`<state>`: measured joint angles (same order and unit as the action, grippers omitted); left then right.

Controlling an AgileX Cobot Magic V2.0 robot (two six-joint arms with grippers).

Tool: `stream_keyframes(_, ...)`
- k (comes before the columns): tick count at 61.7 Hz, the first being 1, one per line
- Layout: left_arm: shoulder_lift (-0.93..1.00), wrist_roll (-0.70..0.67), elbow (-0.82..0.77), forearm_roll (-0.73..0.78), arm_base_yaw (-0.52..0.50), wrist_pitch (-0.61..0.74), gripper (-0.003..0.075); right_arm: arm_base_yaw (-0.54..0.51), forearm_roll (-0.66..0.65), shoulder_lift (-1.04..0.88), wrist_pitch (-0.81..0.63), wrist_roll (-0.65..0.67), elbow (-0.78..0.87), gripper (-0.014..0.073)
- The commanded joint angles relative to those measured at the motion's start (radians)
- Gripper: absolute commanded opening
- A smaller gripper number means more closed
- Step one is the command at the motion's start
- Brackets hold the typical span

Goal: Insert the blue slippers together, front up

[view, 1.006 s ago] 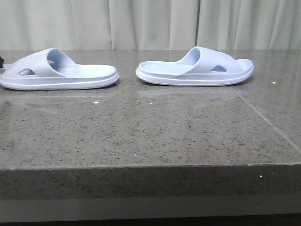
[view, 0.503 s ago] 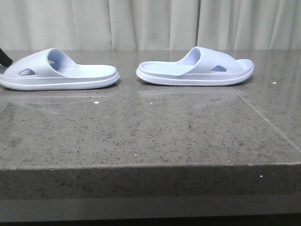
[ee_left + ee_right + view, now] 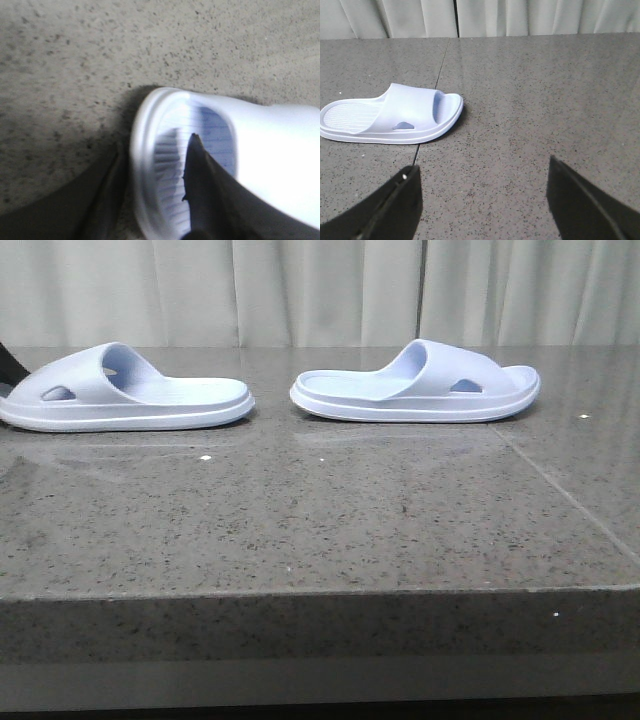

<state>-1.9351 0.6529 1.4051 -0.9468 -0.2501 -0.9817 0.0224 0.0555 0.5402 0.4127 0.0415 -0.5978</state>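
Two pale lavender-blue foam slide slippers sit soles-down on the speckled dark grey stone tabletop (image 3: 320,520), heels facing each other with a gap between, both near the tabletop's far edge in front of the pale pleated curtain (image 3: 320,290). Left slipper (image 3: 125,392) toe points out to the left side; right slipper (image 3: 415,383) toe points out to the right side. Each strap has an oval side hole.

Left pincer (image 3: 152,165) is at the left slipper's toe end: fingers apart, one dark finger (image 3: 205,190) inside under the strap over the ridged footbed, the other outside the sole rim. Not closed on it; contact blurred, cannot tell. A dark sliver of it shows at the front view's left edge.

Right pincer (image 3: 482,192) hangs over bare tabletop, fingers wide apart, holding nothing, well apart from the right slipper (image 3: 392,117).
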Motion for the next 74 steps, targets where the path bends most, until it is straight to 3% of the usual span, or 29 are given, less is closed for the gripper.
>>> stream_keyframes(1, 0.006, -0.003, 0.006, 0.036, 0.031, -0.016, 0.0262, -0.001, 0.001, 0.010, -0.071, -0.005, -0.039, 0.0544)
stream_keyframes(19, -0.043, -0.003, 0.006, 0.024, 0.072, -0.025, 0.0252, -0.001, 0.001, 0.010, -0.065, -0.005, -0.039, 0.0544)
stream_keyframes(24, -0.043, 0.001, 0.010, 0.014, 0.068, -0.046, 0.0145, -0.001, 0.001, 0.010, -0.064, -0.005, -0.039, 0.0544)
stream_keyframes(28, -0.043, 0.021, 0.010, -0.011, 0.056, -0.072, -0.0023, -0.001, 0.001, 0.010, -0.064, -0.005, -0.039, 0.0544)
stream_keyframes(43, -0.043, 0.081, 0.010, -0.237, -0.019, -0.288, -0.0020, -0.001, 0.001, 0.010, -0.062, -0.005, -0.039, 0.0544)
stream_keyframes(60, -0.032, 0.041, 0.010, -0.291, -0.041, -0.288, -0.0020, -0.001, 0.001, 0.010, -0.058, -0.005, -0.039, 0.0544)
stream_keyframes(74, -0.032, 0.030, 0.010, -0.443, -0.037, -0.288, -0.0020, -0.001, 0.001, 0.010, -0.052, -0.005, -0.038, 0.0544)
